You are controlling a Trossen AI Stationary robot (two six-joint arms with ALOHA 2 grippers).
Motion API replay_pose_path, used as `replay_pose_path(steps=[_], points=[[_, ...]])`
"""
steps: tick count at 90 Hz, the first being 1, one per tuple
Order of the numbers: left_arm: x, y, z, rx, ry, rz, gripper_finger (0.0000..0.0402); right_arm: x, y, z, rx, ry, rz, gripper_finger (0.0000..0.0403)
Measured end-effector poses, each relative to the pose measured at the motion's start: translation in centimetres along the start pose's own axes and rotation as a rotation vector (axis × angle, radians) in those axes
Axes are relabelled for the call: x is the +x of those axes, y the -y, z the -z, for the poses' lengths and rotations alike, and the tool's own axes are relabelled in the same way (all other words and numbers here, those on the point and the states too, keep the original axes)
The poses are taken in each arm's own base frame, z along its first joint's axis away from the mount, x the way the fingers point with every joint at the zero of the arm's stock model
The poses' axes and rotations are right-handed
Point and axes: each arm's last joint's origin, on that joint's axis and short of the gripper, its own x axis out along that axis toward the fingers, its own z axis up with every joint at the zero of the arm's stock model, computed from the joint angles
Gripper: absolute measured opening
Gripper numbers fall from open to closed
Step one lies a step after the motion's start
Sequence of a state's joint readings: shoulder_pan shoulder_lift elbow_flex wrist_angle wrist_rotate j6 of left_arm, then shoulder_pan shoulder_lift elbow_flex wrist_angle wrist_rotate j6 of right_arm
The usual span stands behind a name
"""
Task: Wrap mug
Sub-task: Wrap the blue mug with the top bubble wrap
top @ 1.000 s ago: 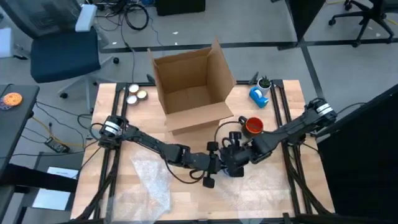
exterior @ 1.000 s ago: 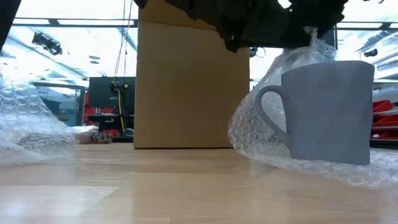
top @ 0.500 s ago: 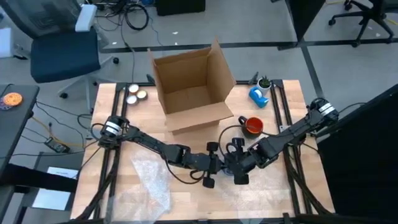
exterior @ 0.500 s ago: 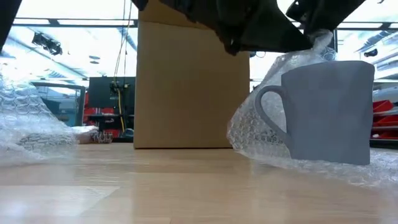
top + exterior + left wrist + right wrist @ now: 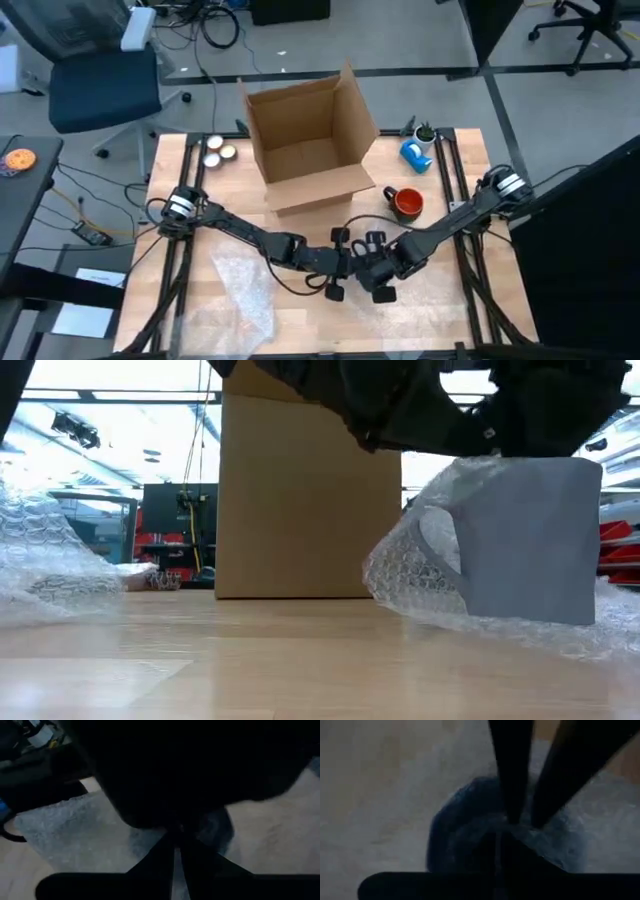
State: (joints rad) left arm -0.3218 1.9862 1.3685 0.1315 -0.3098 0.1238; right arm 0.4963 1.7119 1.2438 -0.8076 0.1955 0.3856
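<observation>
A grey mug [image 5: 535, 540] stands upright on the table inside a sheet of bubble wrap [image 5: 415, 575] that covers its top and handle side. Through the wrap it shows bluish in the right wrist view [image 5: 465, 835]. In the high view both grippers hide it. My left gripper [image 5: 347, 266] and my right gripper [image 5: 377, 276] meet just above it at the table's middle near side. Each is shut on the wrap. My left gripper has its two fingers closed on a thin bit of bubble wrap [image 5: 175, 862] above the mug, coming from the table's left. The right arm's dark bulk hides which edge of the sheet this is. My right gripper pinches the bubble wrap [image 5: 496, 836] between its two fingers over the mug's top, coming from the table's right, slanting down. The sheet is drawn over the mug and falls down its handle side [image 5: 430, 550]. Its lower part lies on the table.
An open cardboard box [image 5: 310, 140] stands at the far middle. To its right are a red mug [image 5: 407, 203] and a blue object [image 5: 417, 153]; three small round tins [image 5: 216, 150] are at the far left. A second bubble wrap sheet [image 5: 243, 290] lies near left.
My right gripper has moved toward the table's left and near edge, over the mug and close to my left gripper. It has drawn the bubble wrap across the mug's top. The wrap now hangs over the handle, which earlier showed bare.
</observation>
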Motion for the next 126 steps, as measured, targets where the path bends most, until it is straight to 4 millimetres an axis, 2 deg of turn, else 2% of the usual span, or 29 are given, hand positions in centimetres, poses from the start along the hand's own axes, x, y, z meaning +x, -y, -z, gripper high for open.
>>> replay_pose_path(steps=[21, 31, 59, 67, 79, 91, 107, 126], points=[[0.0, -0.1, -0.1, -0.013, 0.000, -0.013, 0.0015, 1.6, 0.4, -0.3, -0.025, -0.044, -0.004, 0.0000], [0.1, 0.0, 0.0, -0.035, -0.001, -0.012, 0.0015, 1.5, 0.5, -0.3, -0.027, -0.042, -0.017, 0.0000], [1.4, 0.6, 0.7, -0.058, 0.016, 0.000, 0.0015, -2.3, 1.1, 0.2, -0.012, 0.030, -0.057, 0.0000], [1.6, 0.7, 1.3, -0.048, -0.008, 0.009, 0.0015, -4.3, 1.5, 0.3, 0.016, 0.091, -0.031, 0.0000], [1.7, 0.7, 1.3, -0.046, -0.013, 0.009, 0.0015, -5.9, 2.7, 1.6, 0.059, 0.061, 0.069, 0.0000], [1.7, 0.7, 1.3, -0.044, -0.018, 0.010, 0.0015, -8.1, 3.4, 2.1, 0.090, 0.133, 0.069, 0.0000], [1.7, 0.7, 1.3, -0.043, -0.016, 0.009, 0.0015, -9.6, 4.5, 2.8, 0.125, 0.160, 0.148, 0.0000], [1.7, 0.7, 1.3, -0.042, -0.016, 0.009, 0.0015, -8.5, 8.3, 3.2, 0.221, 0.020, 0.290, 0.0000]])
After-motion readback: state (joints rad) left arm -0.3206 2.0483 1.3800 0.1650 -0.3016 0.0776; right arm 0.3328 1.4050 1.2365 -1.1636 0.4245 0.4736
